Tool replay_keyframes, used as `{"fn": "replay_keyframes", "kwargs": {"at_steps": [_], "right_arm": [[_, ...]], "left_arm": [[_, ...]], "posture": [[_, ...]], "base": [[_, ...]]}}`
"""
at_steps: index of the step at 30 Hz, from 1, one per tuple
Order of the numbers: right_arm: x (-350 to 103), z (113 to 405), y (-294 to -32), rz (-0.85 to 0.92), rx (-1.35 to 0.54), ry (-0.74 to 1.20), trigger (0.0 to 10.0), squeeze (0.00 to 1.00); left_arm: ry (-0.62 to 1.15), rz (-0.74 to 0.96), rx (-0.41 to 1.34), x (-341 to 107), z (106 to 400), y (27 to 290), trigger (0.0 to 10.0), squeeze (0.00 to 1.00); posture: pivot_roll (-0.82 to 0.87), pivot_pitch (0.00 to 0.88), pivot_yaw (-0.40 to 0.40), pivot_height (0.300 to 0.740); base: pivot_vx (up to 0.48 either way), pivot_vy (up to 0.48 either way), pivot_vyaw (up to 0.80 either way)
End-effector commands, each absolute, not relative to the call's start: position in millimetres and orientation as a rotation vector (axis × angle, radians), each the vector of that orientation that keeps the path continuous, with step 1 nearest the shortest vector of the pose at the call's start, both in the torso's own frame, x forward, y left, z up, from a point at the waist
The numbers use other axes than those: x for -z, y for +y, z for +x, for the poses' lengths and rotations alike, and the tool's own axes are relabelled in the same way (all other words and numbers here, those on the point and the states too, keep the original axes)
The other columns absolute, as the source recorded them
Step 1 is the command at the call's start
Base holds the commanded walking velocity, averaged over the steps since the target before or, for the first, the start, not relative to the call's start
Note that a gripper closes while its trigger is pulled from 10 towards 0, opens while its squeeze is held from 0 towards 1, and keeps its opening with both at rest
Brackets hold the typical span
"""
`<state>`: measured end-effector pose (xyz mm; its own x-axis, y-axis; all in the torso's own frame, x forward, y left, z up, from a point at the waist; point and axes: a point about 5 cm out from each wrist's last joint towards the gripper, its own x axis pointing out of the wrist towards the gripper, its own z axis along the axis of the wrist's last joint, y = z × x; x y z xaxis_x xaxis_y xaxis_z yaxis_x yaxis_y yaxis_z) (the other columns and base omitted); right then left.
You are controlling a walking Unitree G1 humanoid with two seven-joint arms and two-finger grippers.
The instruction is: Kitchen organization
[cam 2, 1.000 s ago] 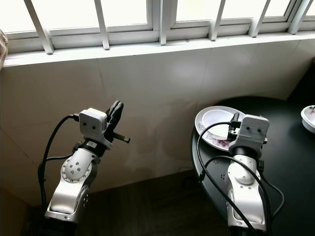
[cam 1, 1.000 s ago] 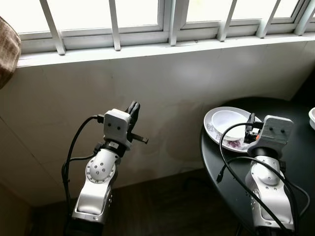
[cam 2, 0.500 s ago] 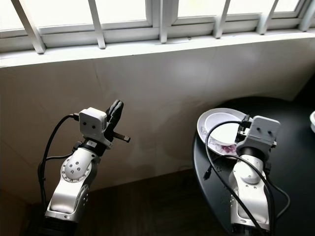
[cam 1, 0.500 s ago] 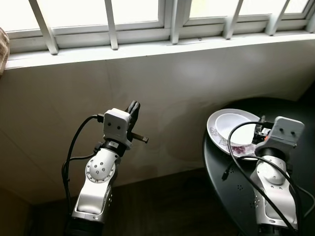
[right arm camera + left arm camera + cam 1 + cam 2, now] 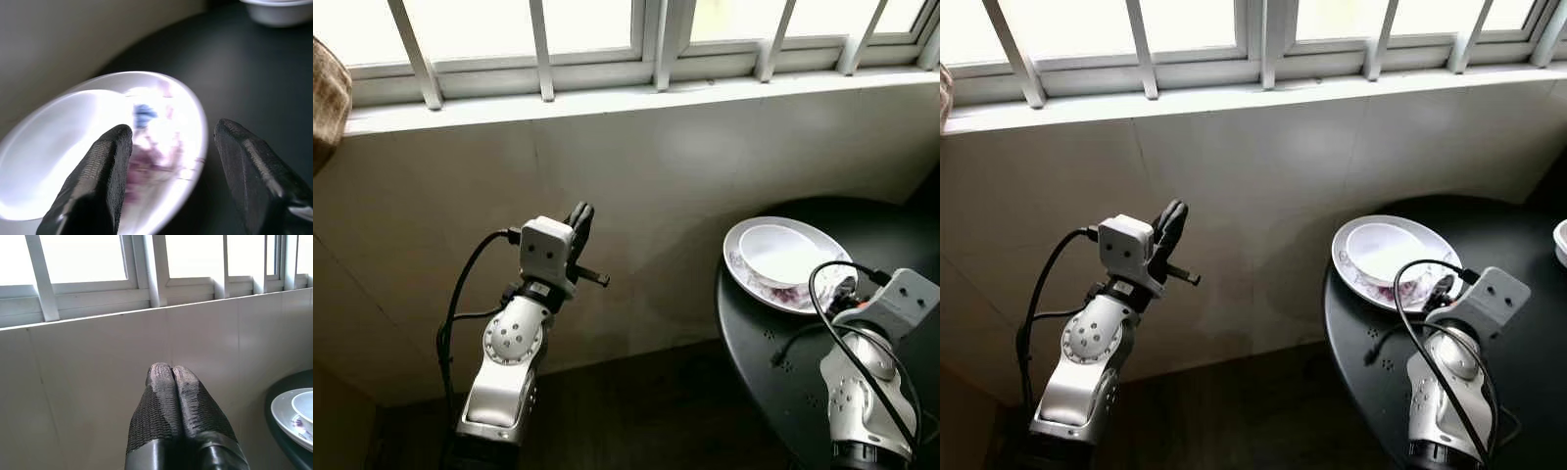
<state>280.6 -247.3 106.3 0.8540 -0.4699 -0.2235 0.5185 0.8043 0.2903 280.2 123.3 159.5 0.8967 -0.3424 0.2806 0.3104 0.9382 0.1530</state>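
— Right wrist view first: what is the right end effector (image 5: 168, 161) doing?

— Its two black fingers (image 5: 100, 178) are spread wide, hovering just above the near rim of the plate (image 5: 181, 147), one finger over the dish and the other over the dark counter (image 5: 234, 73) beside it. Nothing is between them.

— Any writing on the plate?

— None readable; just a blurred purple and blue floral pattern (far too soft to make out more).

— Where does the plate sit, and how does it lie?

— Flat on the round black counter's edge nearest the tiled wall (image 5: 636, 186), under the barred window (image 5: 538, 39). A white bowl (image 5: 785, 254) rests inside it, mouth up. Seen from the head, its oval runs roughly left to right. Another white bowl (image 5: 1559, 240) stands well apart, farther right.

— And the left end effector (image 5: 172, 374)?

— Raised off to the left, away from the counter, fingers pressed together, empty, pointing towards the wall below the window sill.
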Motion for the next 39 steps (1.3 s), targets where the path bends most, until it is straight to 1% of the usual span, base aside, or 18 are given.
{"fn": "replay_keyframes", "kwargs": {"at_steps": [1, 5, 9, 10, 11, 19, 27, 28, 34, 35, 37, 38, 39], "right_arm": [[-108.9, 287.1, -248.5, 0.359, 0.49, 0.137, 10.0, 0.0], [-105.7, 292.8, -250.6, 0.389, 0.469, 0.158, 10.0, 0.0], [-102.8, 300.2, -253.7, 0.499, 0.481, 0.189, 10.0, 0.0], [-102.8, 300.2, -253.7, 0.499, 0.481, 0.189, 10.0, 0.0], [-101.1, 304.0, -257.0, 0.559, 0.496, 0.202, 10.0, 0.0], [-101.1, 316.7, -258.2, 0.673, 0.473, 0.227, 10.0, 0.0], [-95.9, 325.3, -259.4, 0.661, 0.426, 0.299, 10.0, 0.0], [-92.9, 326.9, -260.0, 0.67, 0.426, 0.327, 10.0, 0.0], [-90.5, 329.5, -268.4, 0.737, 0.469, 0.336, 10.0, 0.0], [-89.8, 329.9, -269.0, 0.755, 0.473, 0.337, 9.4, 0.0], [-88.2, 330.7, -269.4, 0.782, 0.473, 0.34, 4.3, 0.0], [-87.5, 331.1, -269.2, 0.795, 0.472, 0.342, 2.5, 0.0], [-87.2, 331.5, -269.0, 0.802, 0.471, 0.342, 1.1, 0.0]], "left_arm": [[-0.31, 0.106, 0.345, -160.6, 279.3, 122.2, 10.0, 0.0], [-0.31, 0.106, 0.344, -160.6, 279.5, 122.2, 10.0, 0.0], [-0.309, 0.108, 0.341, -160.5, 279.7, 122.4, 10.0, 0.0], [-0.309, 0.108, 0.341, -160.5, 279.7, 122.4, 10.0, 0.0], [-0.309, 0.109, 0.342, -160.4, 279.6, 122.2, 10.0, 0.0], [-0.306, 0.11, 0.341, -160.1, 279.7, 121.8, 10.0, 0.0], [-0.301, 0.109, 0.342, -158.8, 279.5, 120.5, 10.0, 0.0], [-0.3, 0.108, 0.342, -158.4, 279.3, 120.3, 10.0, 0.0], [-0.296, 0.109, 0.34, -157.5, 279.0, 119.3, 10.0, 0.0], [-0.295, 0.109, 0.339, -157.4, 279.0, 119.3, 10.0, 0.0], [-0.294, 0.11, 0.339, -157.0, 278.9, 119.1, 10.0, 0.0], [-0.294, 0.11, 0.338, -156.9, 278.8, 119.0, 10.0, 0.0], [-0.293, 0.11, 0.338, -156.7, 278.8, 119.0, 10.0, 0.0]], "posture": [[0.12, 0.0, -0.05, 0.74], [0.13, 0.0, -0.051, 0.74], [0.13, 0.0, -0.052, 0.74], [0.13, 0.0, -0.052, 0.74], [0.13, 0.0, -0.053, 0.74], [0.13, 0.0, -0.054, 0.74], [0.13, 0.0, -0.057, 0.74], [0.13, 0.0, -0.057, 0.74], [0.13, 0.0, -0.059, 0.74], [0.13, 0.0, -0.059, 0.74], [0.13, 0.0, -0.061, 0.74], [0.13, 0.0, -0.061, 0.74], [0.13, 0.0, -0.061, 0.74]], "base": [[0.0, 0.0, 0.0], [0.0, 0.0, 0.0], [0.0, 0.0, 0.0], [0.0, 0.0, 0.0], [0.0, 0.0, 0.0], [0.0, 0.0, 0.0], [0.0, 0.0, 0.0], [0.0, 0.0, 0.0], [0.0, 0.0, 0.0], [0.0, 0.0, 0.0], [0.0, 0.0, 0.0], [0.0, 0.0, 0.0], [0.0, 0.0, 0.0]]}}
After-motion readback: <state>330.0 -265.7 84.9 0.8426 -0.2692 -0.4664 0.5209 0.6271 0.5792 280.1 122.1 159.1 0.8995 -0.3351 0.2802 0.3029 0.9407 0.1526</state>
